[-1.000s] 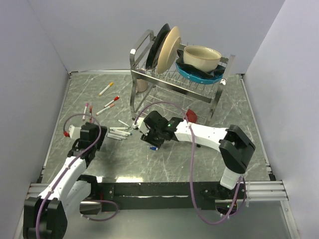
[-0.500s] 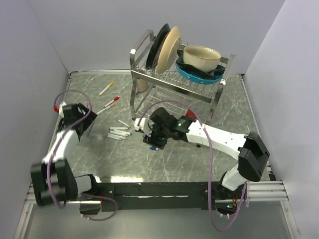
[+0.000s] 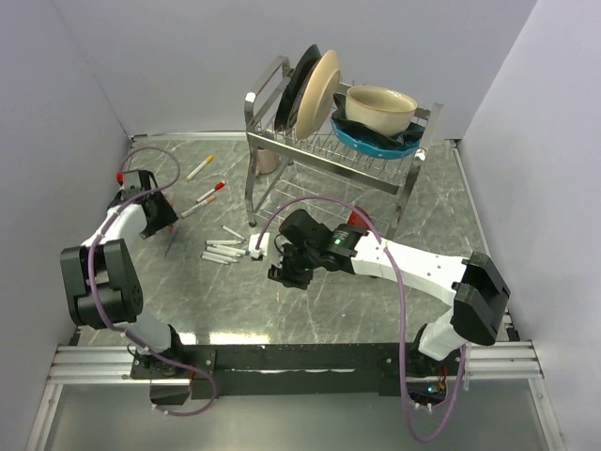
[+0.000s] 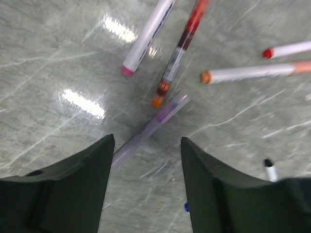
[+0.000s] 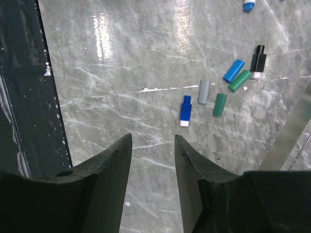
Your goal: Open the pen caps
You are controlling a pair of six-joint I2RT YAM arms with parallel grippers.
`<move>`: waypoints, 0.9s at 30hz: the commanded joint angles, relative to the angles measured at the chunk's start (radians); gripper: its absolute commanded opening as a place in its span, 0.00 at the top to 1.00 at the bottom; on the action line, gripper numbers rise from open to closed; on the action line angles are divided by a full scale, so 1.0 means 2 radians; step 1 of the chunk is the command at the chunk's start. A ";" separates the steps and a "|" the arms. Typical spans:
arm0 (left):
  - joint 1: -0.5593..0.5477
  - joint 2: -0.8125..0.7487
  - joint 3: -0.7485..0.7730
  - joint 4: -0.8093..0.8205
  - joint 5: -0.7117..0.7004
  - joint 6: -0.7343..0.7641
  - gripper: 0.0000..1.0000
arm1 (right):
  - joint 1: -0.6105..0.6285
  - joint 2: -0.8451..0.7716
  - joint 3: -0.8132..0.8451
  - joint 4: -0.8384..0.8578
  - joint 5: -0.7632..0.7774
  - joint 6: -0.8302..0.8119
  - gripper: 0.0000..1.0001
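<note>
From above: my left gripper (image 3: 155,214) hangs far left and my right gripper (image 3: 286,272) mid-table. A small yellow plastic cap (image 3: 210,159) and a red plastic cap (image 3: 220,187) sit on their white pens, far left, unopened.

Left wrist: my jaws gape, empty, over a translucent purple pen (image 4: 155,124).

Right wrist: my jaws are apart and empty. Loose plastic caps (image 5: 219,104), blue, green and grey, lie ahead, already off.

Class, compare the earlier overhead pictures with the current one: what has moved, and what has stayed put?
The left gripper swung outward to the far left of the table, open above pens lying there. The right gripper rose and shifted a little, while its elbow swung outward. No grasp is visible. The pile of white pens and the dish rack stayed put.
</note>
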 commanded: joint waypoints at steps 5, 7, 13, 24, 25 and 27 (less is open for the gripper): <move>-0.004 0.016 0.018 -0.043 0.020 0.048 0.45 | 0.008 -0.015 -0.003 0.000 0.001 -0.007 0.53; -0.007 0.029 0.024 -0.048 0.018 0.048 0.45 | 0.007 -0.015 -0.004 0.000 0.003 -0.008 0.53; -0.007 0.061 0.038 -0.062 0.016 0.050 0.48 | 0.008 -0.007 -0.003 -0.001 0.006 -0.009 0.53; -0.008 0.077 0.041 -0.072 0.036 0.054 0.62 | 0.007 0.002 -0.001 -0.004 0.004 -0.011 0.53; -0.008 0.079 0.042 -0.075 0.042 0.056 0.64 | 0.008 0.002 -0.001 -0.004 0.004 -0.011 0.53; -0.010 0.084 0.041 -0.078 0.047 0.057 0.65 | 0.008 0.002 -0.001 -0.004 0.004 -0.012 0.53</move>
